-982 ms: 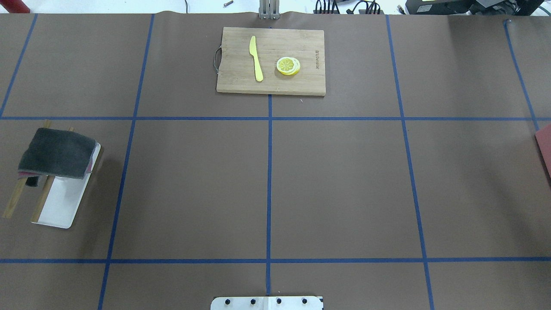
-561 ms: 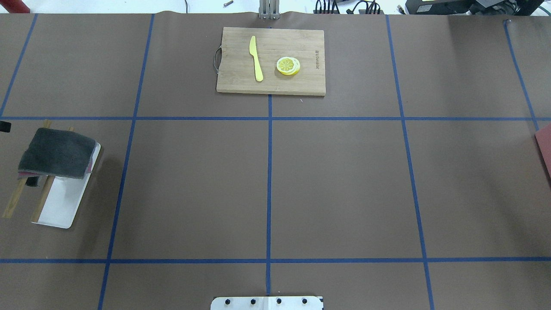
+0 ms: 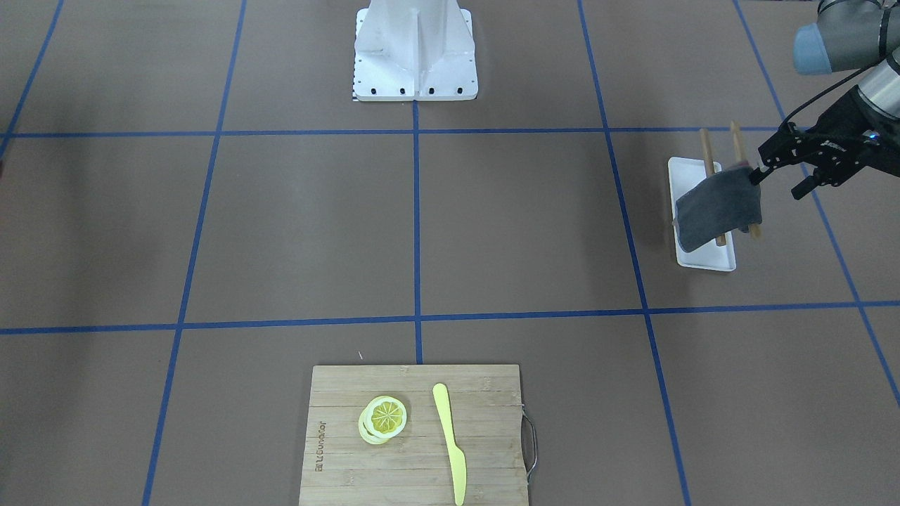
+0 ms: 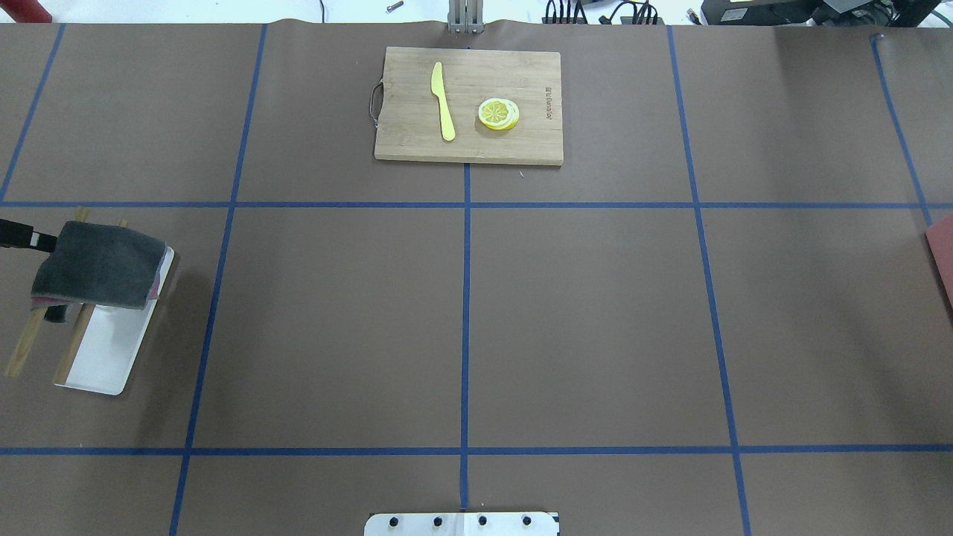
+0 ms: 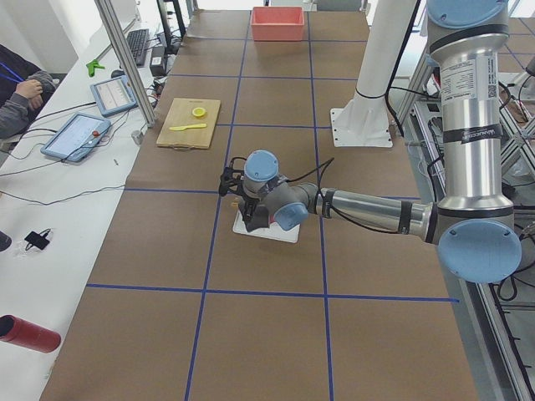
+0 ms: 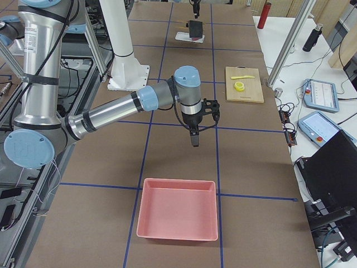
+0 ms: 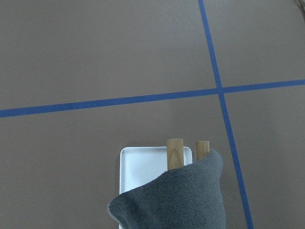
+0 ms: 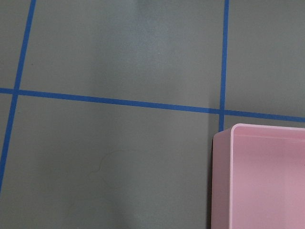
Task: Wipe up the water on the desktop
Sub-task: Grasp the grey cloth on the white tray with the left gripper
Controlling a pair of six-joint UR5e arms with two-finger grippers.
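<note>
Left gripper [image 3: 775, 184] jaws wide at grey cloth [image 3: 717, 207] edge, left end of desktop [image 4: 581, 313]; right gripper [image 6: 193, 138] state: open.

Wide passage over the bare middle of the desktop [image 4: 595, 320]; hemmed by bamboo cutting board [image 4: 469, 104] at far edge, raised grey cloth [image 4: 100, 264] left, pink bin [image 6: 178, 209] right.

Overhead crops left gripper [image 3: 777, 183], rods [image 3: 706, 151] partly under cloth [image 3: 718, 209], right gripper [image 6: 194, 138] out of its view
</note>
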